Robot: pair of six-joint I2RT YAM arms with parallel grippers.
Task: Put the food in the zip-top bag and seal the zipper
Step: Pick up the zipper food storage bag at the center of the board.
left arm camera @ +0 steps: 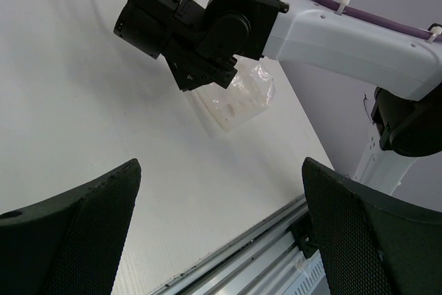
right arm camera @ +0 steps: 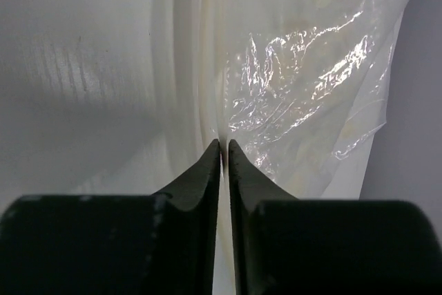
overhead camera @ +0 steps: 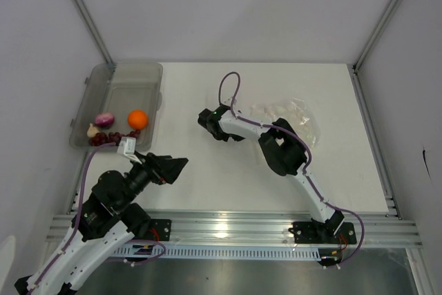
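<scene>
Two fingers of the right claw (right arm camera: 224,146) stand almost together, pinching a thin edge of the small crinkly transparent plastic zip-top bag (right arm camera: 297,81). Whether that edge is the zipper strip cannot be told. The film spreads ahead and to the right of the fingertips, and no food shows inside it. The pinch probably anchors the bag so that its mouth can be opened. The left claw (left arm camera: 221,170) is spread wide, holds nothing and faces the right claw. Well left of the right claw, just beyond the left one, the grey translucent rectangular tub (overhead camera: 124,67) contains all the food at its near end: round orange (overhead camera: 138,118), purple-red onion (overhead camera: 104,120), whitish garlic bulb (overhead camera: 92,130) and dark red berries (overhead camera: 110,137).
</scene>
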